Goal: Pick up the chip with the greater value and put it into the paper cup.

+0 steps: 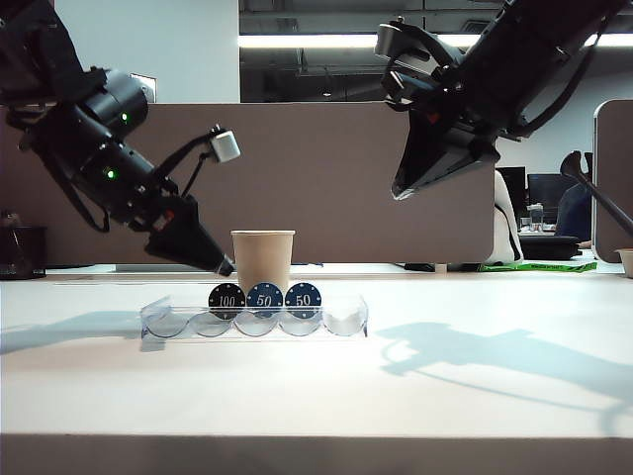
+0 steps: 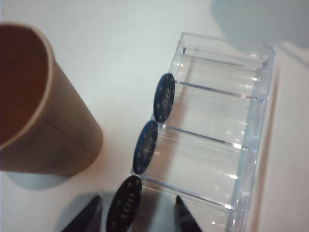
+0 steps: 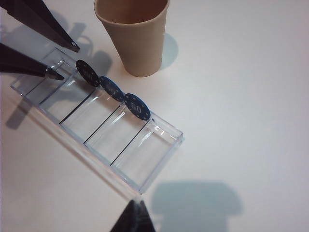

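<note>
One black chip marked "100" [image 2: 124,204] stands on edge between my left gripper's [image 2: 137,215] fingers [image 2: 87,216], which are partly open and not touching it. It leans against the rear wall of the clear plastic tray [image 2: 251,145], at the end of the row nearest my left jaws. Two blue "50" chips come next: the near blue chip [image 2: 145,147] just past it, the far blue chip [image 2: 164,97] beyond. The tan paper cup [image 2: 53,145] stands upright just beside my left jaws, close behind the tray. My right gripper [image 3: 134,220] hangs high above the tray's other end, its jaws drawn together at the tips. Everything rests on a plain white table [image 1: 475,396]. Behind it runs a brown partition [image 1: 336,178], with an office and a ceiling light strip [image 1: 307,41] beyond.
</note>
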You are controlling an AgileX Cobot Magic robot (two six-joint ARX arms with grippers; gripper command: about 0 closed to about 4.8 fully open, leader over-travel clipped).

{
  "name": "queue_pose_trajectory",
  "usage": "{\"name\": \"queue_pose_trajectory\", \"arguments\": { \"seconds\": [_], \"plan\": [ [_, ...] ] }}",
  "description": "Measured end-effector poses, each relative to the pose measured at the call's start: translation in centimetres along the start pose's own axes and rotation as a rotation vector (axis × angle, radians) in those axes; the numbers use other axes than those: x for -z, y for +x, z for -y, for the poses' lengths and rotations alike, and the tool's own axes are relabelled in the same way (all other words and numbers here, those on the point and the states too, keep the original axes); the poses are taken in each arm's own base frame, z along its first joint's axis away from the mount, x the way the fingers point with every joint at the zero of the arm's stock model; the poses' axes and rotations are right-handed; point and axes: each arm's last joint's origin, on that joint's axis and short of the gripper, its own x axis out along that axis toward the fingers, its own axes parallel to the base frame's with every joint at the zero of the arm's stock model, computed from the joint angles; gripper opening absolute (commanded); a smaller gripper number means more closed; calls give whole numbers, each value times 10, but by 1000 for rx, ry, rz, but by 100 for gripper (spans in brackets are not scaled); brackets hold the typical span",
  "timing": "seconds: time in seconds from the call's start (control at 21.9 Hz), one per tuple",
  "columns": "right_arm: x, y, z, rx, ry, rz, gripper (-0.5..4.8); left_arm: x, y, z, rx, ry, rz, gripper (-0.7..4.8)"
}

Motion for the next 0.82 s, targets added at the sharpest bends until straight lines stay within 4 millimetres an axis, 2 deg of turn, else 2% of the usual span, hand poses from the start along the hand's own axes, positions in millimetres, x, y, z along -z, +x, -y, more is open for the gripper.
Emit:
{"name": "queue_pose_trajectory", "arguments": {
  "seconds": [0.82],
  "plan": [
    [0, 0, 0, 0, 0, -1, -1, 9, 12, -3, 8, -27, -8, 187]
  ]
}}
